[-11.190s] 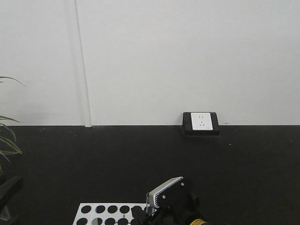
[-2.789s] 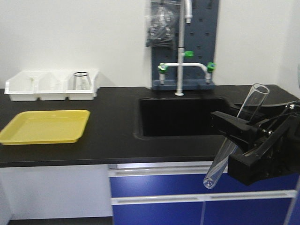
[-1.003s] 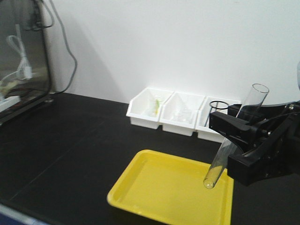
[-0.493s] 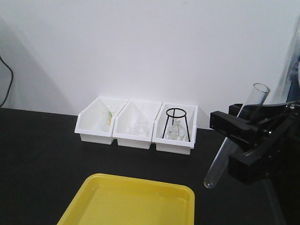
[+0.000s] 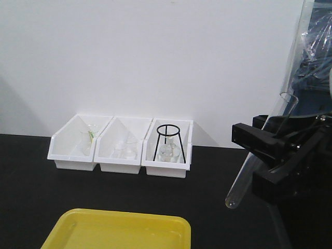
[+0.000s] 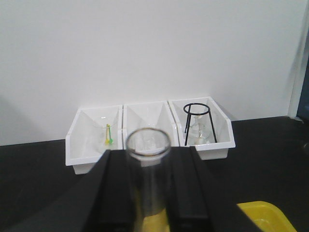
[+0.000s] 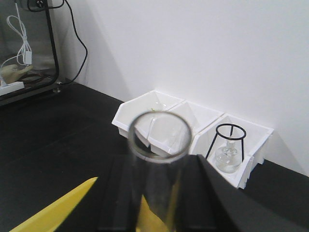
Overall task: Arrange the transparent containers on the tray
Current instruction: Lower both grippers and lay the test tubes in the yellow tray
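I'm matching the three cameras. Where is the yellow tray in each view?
Front: tray at the bottom edge, left of centre.
Left wrist: tray in the bottom right corner.
Right wrist: tray at the bottom left.
Shared landmark: the black tripod in the rightmost white bin, seen in all three.

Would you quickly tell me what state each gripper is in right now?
Left gripper: jaws closed on a test tube.
Right gripper: jaws closed on a second test tube.
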You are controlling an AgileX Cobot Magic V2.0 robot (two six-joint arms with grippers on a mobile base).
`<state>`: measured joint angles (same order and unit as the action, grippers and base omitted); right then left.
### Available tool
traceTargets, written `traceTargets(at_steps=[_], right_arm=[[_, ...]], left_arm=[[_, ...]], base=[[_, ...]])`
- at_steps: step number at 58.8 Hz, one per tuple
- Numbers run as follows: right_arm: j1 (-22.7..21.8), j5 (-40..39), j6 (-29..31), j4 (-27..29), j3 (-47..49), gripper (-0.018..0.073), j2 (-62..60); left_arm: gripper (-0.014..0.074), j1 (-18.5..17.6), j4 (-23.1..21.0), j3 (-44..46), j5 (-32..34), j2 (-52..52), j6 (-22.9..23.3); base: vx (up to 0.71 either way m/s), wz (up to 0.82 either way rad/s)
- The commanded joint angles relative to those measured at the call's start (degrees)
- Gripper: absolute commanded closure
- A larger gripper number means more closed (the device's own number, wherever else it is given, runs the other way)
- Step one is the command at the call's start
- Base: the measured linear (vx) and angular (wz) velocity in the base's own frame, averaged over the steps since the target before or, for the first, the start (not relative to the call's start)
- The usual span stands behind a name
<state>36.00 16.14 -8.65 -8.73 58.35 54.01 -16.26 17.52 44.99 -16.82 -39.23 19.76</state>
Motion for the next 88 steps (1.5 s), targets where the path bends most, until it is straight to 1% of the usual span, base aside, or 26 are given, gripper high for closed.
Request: traceTargets(at_steps=[1,26,72,79,88], right_arm=[[-0.01,-4.76,0.49,-0.32,2.02,0.0400,-0.73],[-0.01,-4.76,0.49,-0.32,2.02,0.0400,-0.73],[-0.01,-5.24,0.22,-0.51,2.02,0.0400,-0.73],[-0.01,-5.24,-1.98,-0.45,2.02,0.0400,0.02],[-0.01,-6.29,-5.24,-0.45,2.02,0.0396,5.17]], left_arm=[[0.0468,-0.42,-0.05,1.97,4.35,0.13,0.03],[0.0468,-0.42,-0.05,1.97,4.35,0.13,0.03],[0.0468,-0.42,-0.05,1.97,4.38,0.13,0.03],[0.0468,-0.42,-0.05,1.97,4.64,-0.19,0.04],[0.0464,-0.26,0.00,1.97,4.78,-3.20,0.04]], base=[[0.06,-0.18],[0.04,-0.14],[0.00,0.00],[0.00,0.00],[0.00,0.00]])
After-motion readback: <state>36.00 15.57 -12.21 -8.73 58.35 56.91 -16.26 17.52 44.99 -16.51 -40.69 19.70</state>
